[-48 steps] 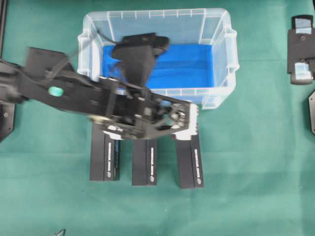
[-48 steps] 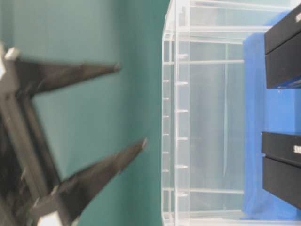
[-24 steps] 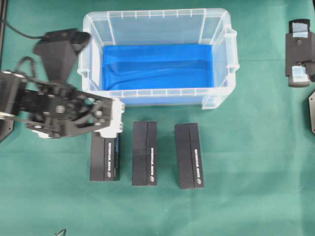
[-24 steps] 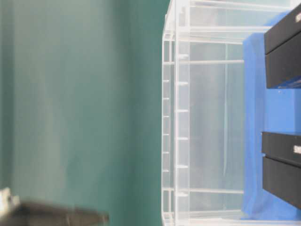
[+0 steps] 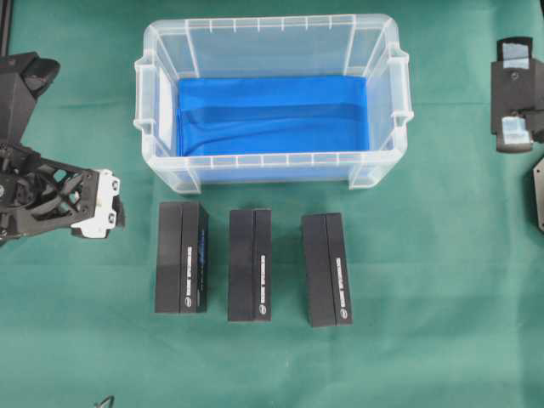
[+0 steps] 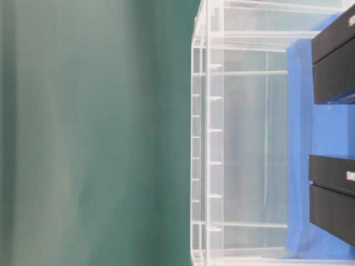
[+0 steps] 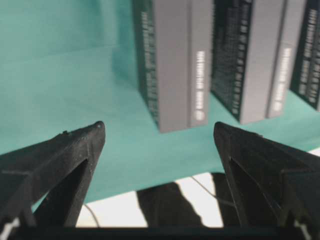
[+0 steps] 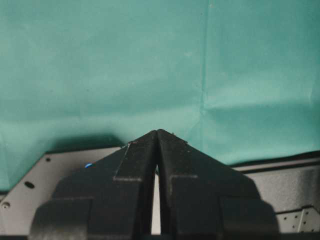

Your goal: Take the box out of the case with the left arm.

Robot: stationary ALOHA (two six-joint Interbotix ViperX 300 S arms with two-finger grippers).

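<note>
My left gripper (image 7: 157,131) hangs with jaws spread wide and empty near the left edge of the green cloth (image 5: 442,280). Three black boxes (image 5: 253,265) lie in a row there, just outside the case's (image 5: 270,161) front wall. My right gripper (image 8: 156,134) is pinched closed.

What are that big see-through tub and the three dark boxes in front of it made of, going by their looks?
The tub looks like clear, slightly milky plastic: the blue sheet shows through its ribbed walls. The three boxes look like matte black card or plastic with small pale print and crisp edges; which one, I cannot tell.
</note>
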